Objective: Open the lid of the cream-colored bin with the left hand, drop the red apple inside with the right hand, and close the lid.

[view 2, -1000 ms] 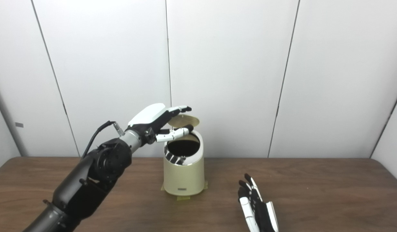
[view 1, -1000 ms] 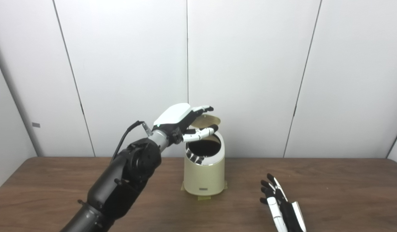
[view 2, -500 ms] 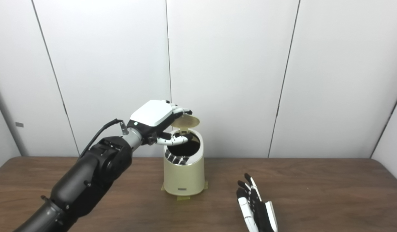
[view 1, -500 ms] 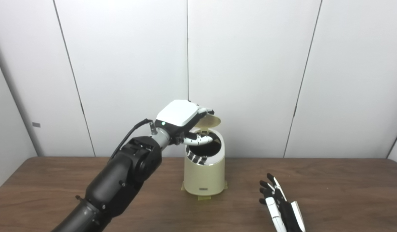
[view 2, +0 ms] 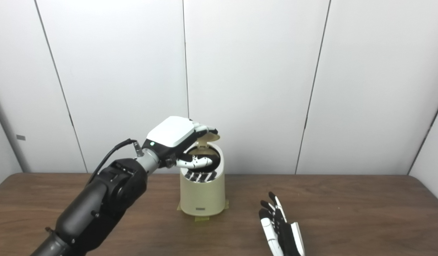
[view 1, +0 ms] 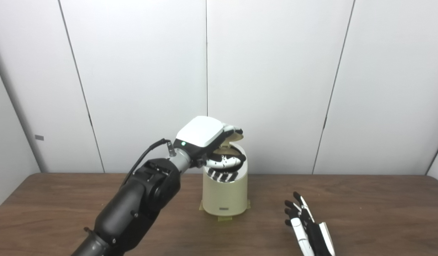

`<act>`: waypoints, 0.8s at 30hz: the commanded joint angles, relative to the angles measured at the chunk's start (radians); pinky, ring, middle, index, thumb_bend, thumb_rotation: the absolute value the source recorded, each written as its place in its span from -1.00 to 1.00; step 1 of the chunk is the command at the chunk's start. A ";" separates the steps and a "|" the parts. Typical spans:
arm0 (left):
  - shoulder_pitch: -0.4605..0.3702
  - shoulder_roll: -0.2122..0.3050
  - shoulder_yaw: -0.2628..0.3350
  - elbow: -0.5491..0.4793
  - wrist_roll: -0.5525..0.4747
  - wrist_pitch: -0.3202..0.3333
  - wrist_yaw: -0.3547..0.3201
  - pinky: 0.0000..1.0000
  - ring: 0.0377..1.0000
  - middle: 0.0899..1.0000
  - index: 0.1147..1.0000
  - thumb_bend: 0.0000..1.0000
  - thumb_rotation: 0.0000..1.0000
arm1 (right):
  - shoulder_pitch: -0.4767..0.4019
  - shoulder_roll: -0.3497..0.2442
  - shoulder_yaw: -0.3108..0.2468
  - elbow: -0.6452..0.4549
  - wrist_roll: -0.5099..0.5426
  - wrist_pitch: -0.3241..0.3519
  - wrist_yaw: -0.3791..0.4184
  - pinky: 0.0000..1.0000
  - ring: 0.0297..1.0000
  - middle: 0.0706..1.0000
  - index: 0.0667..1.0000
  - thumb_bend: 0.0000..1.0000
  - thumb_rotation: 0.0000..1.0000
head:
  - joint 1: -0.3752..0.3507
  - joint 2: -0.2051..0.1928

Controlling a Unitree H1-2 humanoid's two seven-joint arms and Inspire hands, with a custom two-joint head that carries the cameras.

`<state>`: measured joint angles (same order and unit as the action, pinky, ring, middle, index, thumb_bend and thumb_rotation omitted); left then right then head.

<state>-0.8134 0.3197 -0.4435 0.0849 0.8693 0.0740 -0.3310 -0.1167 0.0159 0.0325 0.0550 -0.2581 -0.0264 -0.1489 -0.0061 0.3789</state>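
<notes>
Closing step, I judge: my left hand (view 1: 204,137) pushes with curled fingers on the half-lowered lid (view 1: 233,136) of the bin (view 1: 225,193), mid-frame. No apple visible. Right hand (view 1: 307,231) open, lower right above worktop (view 1: 62,206). Next: press lid shut.

Left robot hand (view 1: 204,137) reaching forward at raised height, palm facing down, fingers (view 1: 232,128) curling, thumb tucking beneath; grip possibly closing, hard to tell. Right robot hand (view 1: 307,231) held low, fingers spreading, holding nothing.
</notes>
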 commanded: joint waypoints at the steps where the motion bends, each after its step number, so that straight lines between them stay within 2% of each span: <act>1: -0.037 0.008 0.022 -0.037 0.014 0.019 -0.009 0.76 0.75 0.72 0.70 0.10 0.55 | -0.014 -0.009 0.000 0.010 -0.010 -0.013 -0.009 0.50 0.69 0.71 0.93 -0.08 1.00 | -0.003 -0.001; 13: 0.004 0.032 0.019 -0.059 0.009 -0.016 -0.049 0.80 0.70 0.68 0.69 0.09 0.60 | -0.025 -0.003 0.003 0.019 -0.020 -0.007 -0.023 0.51 0.67 0.69 0.93 -0.06 0.97 | -0.014 0.002; 24: 0.050 0.026 0.043 -0.068 -0.007 -0.049 -0.038 0.73 0.62 0.63 0.72 0.08 0.41 | -0.022 -0.002 0.010 0.013 -0.033 0.004 -0.027 0.49 0.65 0.68 0.92 0.01 0.82 | -0.021 0.014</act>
<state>-0.7325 0.3347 -0.4203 0.0385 0.8634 0.0290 -0.3931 -0.1237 0.0163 0.0401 0.0625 -0.2795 -0.0075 -0.1632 -0.0261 0.3912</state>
